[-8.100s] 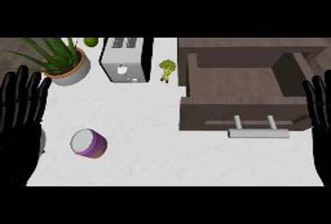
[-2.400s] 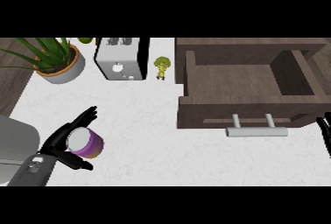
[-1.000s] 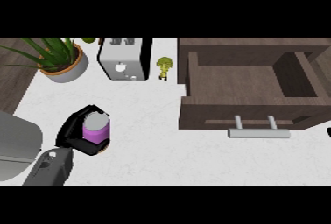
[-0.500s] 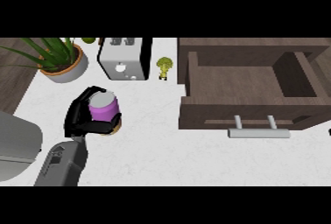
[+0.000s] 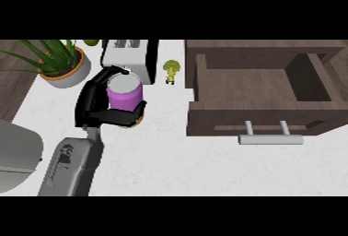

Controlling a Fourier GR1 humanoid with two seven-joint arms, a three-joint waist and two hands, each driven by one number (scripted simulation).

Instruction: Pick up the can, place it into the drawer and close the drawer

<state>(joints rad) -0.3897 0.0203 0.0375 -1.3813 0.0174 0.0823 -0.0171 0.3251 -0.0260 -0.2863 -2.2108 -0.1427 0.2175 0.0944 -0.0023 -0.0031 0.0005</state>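
My left hand (image 5: 102, 108) is shut on the purple can (image 5: 124, 94) with its silver top, holding it above the white counter left of centre. Fingers and thumb curl round the can's sides. The open brown drawer (image 5: 204, 113) lies to the right, its inside bare, with a silver handle (image 5: 270, 138) on its front. A stretch of counter separates the can from the drawer's left wall. My right hand does not show.
Just behind the can stands a white toaster (image 5: 136, 54). A potted plant (image 5: 61, 64) sits at the back left, and a small yellow-green figure (image 5: 171, 70) stands between the toaster and the drawer. A grey object (image 5: 15, 159) fills the lower left.
The left hand closed round the can, lifted it off the counter and has carried it up and to the right, toward the toaster. The right hand has left the view.
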